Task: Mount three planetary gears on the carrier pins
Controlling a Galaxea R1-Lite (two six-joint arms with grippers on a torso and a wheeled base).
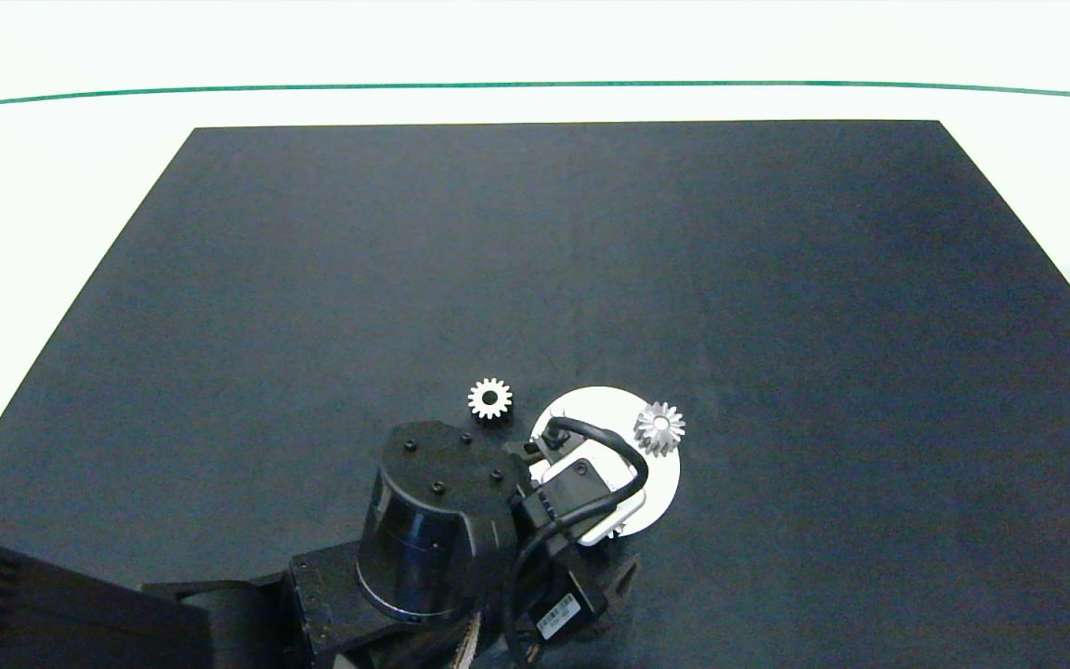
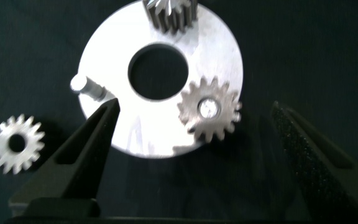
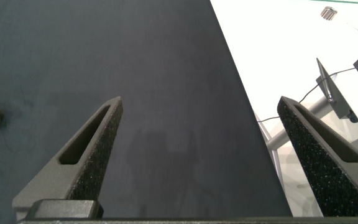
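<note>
A flat white disc point(image 2: 222, 50) with a large central hole lies on the black mat. One planetary gear point(image 2: 209, 109) sits on a carrier pin whose tip shows in its centre hole. A second gear point(image 2: 169, 14) point(image 1: 659, 427) stands on the disc's far rim. One carrier pin point(image 2: 86, 85) is bare. A third gear point(image 1: 490, 400) point(image 2: 16, 143) lies loose on the mat beside the disc point(image 1: 591, 404). My left gripper point(image 2: 196, 104) hangs open over the disc, its fingers either side of the pinned gear without touching it. My right gripper point(image 3: 197, 99) is open and empty, off to the side.
The black mat point(image 1: 572, 260) covers most of the white table, with broad bare room behind and to both sides of the disc. My left arm point(image 1: 433, 520) hides the disc's near half from above. The right gripper hovers by the mat's edge point(image 3: 241, 99).
</note>
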